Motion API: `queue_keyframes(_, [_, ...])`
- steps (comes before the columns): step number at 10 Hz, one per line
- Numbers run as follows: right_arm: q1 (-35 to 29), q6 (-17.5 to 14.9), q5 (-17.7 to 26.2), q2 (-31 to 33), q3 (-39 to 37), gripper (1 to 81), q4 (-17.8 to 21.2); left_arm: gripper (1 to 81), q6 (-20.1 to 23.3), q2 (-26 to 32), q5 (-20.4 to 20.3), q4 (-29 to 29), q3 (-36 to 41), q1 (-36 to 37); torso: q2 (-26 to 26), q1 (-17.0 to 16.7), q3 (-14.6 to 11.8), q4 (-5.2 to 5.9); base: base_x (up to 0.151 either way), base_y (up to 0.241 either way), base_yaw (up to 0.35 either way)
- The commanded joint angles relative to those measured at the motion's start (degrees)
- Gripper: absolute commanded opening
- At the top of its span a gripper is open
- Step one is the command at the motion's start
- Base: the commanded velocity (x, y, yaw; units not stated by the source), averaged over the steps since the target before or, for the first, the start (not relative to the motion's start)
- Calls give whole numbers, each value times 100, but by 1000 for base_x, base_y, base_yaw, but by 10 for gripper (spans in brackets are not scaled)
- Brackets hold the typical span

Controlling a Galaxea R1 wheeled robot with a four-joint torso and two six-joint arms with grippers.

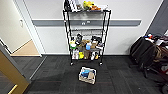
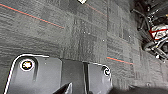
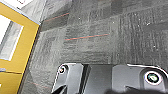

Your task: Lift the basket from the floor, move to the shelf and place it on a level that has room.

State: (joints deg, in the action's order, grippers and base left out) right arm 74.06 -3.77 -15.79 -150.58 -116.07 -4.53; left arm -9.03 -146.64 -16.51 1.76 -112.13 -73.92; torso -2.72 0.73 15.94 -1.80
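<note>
The basket (image 1: 87, 74) sits on the floor (image 1: 117, 75), just in front of the shelf (image 1: 86, 37), blue cloth and a brown packet inside it. I judge nothing is done yet: lifting, moving and placing all remain. The level (image 1: 86, 31) second from the top looks to have room. My wrist views look down on carpet; I cannot tell whether either pincer is open or closed.

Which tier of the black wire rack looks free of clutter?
The level second from the top of the shelf; the top tier holds books and toys, the lower tiers are crowded.
</note>
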Motion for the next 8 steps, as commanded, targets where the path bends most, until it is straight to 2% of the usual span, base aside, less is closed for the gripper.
queue_keyframes(1, [-273,8,208,69,-38,811,-74,811,24,126,244,97,112,233,0,0,0,0,94,0,0])
queue_keyframes(8, [-229,113,208,26,-160,811,-65,811,60,161,244,106,86,224,-2,-2,0,0,109,0,0])
